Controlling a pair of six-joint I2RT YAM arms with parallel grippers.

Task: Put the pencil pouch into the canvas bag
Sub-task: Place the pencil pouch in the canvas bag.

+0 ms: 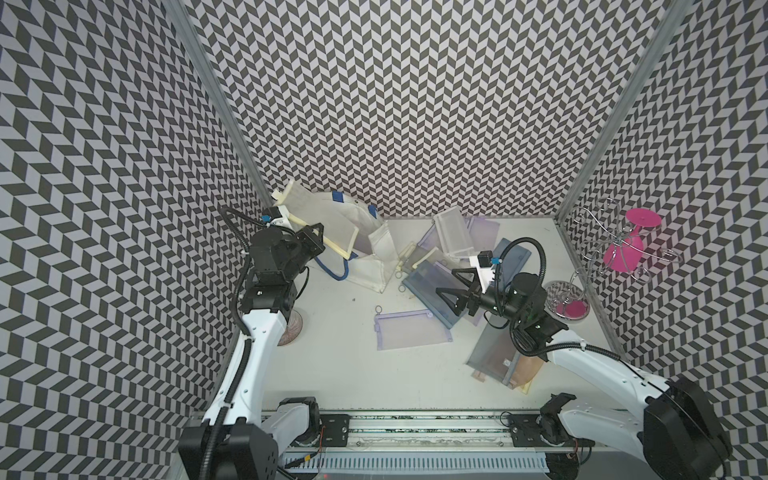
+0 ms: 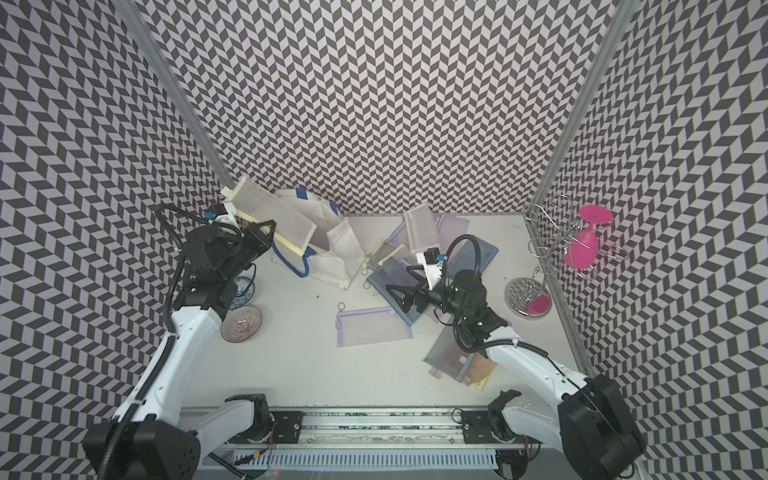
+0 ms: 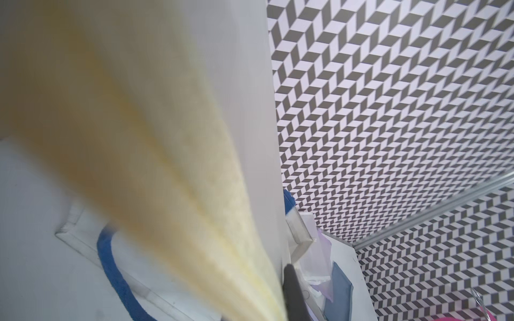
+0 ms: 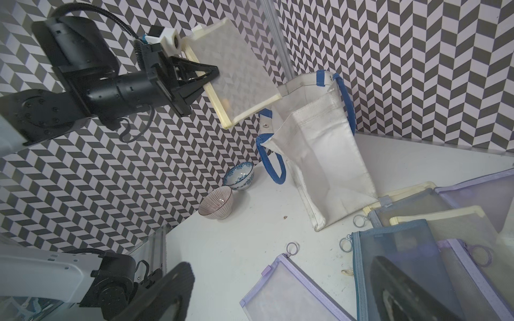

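our left tool (image 4: 207, 77) is clamped on the cream edge of the pencil pouch (image 4: 236, 66), held tilted in the air above the canvas bag (image 4: 319, 155); our right tool (image 1: 451, 289) hangs open over the spare pouches (image 1: 419, 278). the bag's mouth sags half shut — released here, we judge the pouch may catch the rim and slide onto the worktop (image 1: 332, 365).

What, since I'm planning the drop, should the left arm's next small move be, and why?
Probably lower the left gripper, shut on the cream-edged pouch, toward the open mouth of the canvas bag: the pouch hangs tilted above the rim, not yet inside.
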